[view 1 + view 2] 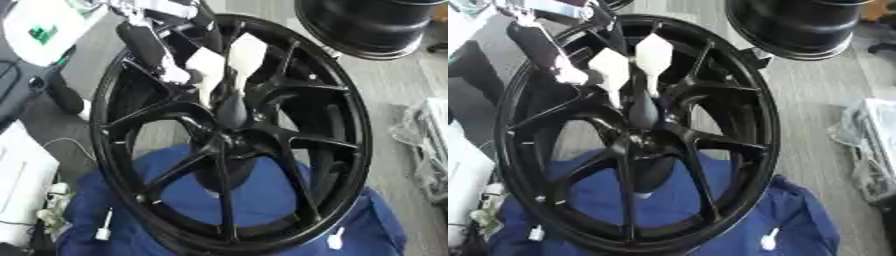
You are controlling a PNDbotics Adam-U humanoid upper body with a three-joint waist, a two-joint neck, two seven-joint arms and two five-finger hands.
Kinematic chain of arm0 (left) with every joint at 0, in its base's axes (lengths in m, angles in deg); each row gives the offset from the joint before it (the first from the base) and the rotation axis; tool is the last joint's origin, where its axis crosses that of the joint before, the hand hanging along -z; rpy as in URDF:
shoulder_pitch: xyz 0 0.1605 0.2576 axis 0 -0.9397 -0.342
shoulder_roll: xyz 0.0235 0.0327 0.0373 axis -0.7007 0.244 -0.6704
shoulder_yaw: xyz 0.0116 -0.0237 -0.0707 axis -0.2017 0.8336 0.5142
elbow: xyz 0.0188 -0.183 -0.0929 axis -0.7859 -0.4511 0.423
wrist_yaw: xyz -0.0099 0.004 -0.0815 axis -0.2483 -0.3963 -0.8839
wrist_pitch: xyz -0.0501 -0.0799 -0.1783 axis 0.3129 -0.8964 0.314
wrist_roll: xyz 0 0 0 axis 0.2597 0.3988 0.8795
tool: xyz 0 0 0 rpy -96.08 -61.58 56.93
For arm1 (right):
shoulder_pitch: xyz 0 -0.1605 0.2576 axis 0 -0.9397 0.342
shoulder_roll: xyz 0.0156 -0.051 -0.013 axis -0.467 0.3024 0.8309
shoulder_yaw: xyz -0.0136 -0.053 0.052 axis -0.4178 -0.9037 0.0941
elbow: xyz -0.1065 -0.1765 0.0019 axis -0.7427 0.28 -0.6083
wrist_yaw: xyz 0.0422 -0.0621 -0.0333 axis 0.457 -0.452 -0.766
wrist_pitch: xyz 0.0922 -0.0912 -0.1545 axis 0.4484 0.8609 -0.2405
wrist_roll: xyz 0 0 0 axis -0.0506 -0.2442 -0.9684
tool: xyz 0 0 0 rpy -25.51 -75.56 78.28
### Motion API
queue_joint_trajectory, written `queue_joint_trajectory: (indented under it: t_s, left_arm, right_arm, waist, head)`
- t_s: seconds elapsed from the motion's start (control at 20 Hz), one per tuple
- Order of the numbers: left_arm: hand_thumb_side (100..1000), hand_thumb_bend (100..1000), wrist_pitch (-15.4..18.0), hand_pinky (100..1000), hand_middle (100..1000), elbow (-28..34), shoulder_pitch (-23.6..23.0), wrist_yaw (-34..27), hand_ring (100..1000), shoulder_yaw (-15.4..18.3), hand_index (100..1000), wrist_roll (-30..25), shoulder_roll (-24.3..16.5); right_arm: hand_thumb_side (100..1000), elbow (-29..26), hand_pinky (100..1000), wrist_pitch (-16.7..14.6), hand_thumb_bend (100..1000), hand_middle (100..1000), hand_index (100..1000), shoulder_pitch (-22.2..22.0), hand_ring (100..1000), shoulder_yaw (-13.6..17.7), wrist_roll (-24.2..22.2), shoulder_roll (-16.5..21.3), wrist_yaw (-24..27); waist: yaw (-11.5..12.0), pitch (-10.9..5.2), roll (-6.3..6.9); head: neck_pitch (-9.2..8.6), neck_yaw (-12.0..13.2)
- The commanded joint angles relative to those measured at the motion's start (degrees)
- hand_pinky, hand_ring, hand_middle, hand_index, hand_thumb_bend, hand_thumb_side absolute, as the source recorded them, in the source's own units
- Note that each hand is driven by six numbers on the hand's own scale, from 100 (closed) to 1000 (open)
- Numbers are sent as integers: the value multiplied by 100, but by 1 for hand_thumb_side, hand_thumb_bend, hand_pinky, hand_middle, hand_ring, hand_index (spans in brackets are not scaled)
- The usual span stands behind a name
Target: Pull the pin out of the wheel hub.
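Overhead, left hand [206, 67] fingers [611, 67] on wheel hub [229, 142].

Both head-camera eyes look steeply down, close above the left hand [206, 70]; they share the wheel hub [645, 142] below it, slightly offset sideways.

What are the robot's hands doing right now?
Left hand: fingers reach down to the pin at the wheel hub; whether they grip it cannot be told.
Right hand: not in view.

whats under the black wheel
Blue cloth lies beneath the wheel, showing between its spokes and past its lower rim. What the cloth rests on is covered.
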Motion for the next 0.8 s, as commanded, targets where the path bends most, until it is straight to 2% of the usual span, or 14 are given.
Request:
queue_joint_trajectory:
  t_s: [0.05, 0.8]
  left_arm:
    - [436, 272, 198, 922, 773, 14, 178, 37, 870, 92, 876, -186, 1]
    - [490, 274, 413, 921, 762, -327, 180, 302, 863, 10, 865, -186, 117]
  right_arm:
    - [599, -7, 816, -4, 100, 568, 813, 66, 616, 83, -18, 148, 42]
    - [603, 42, 814, 14, 100, 563, 808, 65, 611, 100, 22, 135, 86]
  waist:
    - [-24, -97, 15]
    - [-82, -32, 1]
  head:
    - [-86, 0]
    - [-117, 18]
